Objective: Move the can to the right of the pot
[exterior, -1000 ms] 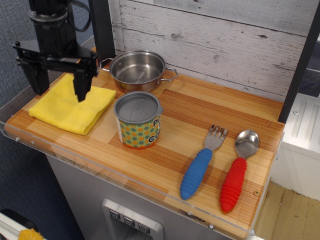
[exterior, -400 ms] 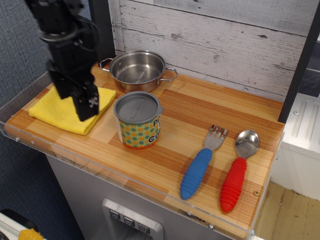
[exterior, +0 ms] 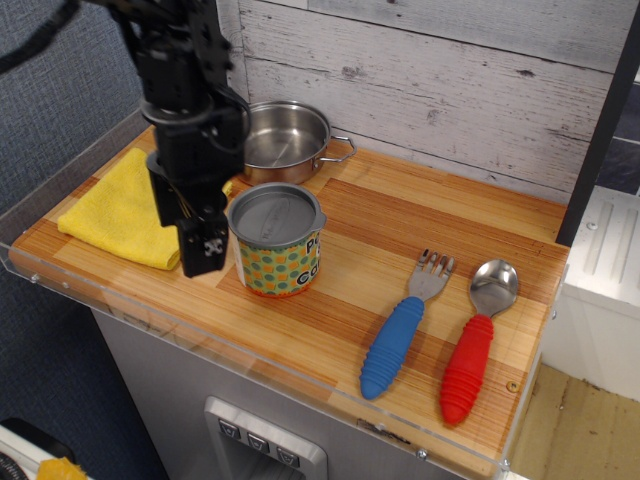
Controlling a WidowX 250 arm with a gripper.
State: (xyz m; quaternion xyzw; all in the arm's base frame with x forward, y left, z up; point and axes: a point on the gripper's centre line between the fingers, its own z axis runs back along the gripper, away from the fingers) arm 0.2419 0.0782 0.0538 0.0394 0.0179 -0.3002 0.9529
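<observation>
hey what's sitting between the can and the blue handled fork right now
Nothing. In the observation image, only bare wooden countertop lies between the can and the blue-handled fork. The red-handled spoon lies beyond the fork.

**Can in front of the pot**

I see the can [exterior: 277, 240] upright on the table [exterior: 400, 230], grey lid on, its label dotted orange and green. The pot [exterior: 285, 140], shallow shiny steel, sits just behind it near the wall, open and seemingly empty; its left handle is hidden, the right loop handle shows.
</observation>
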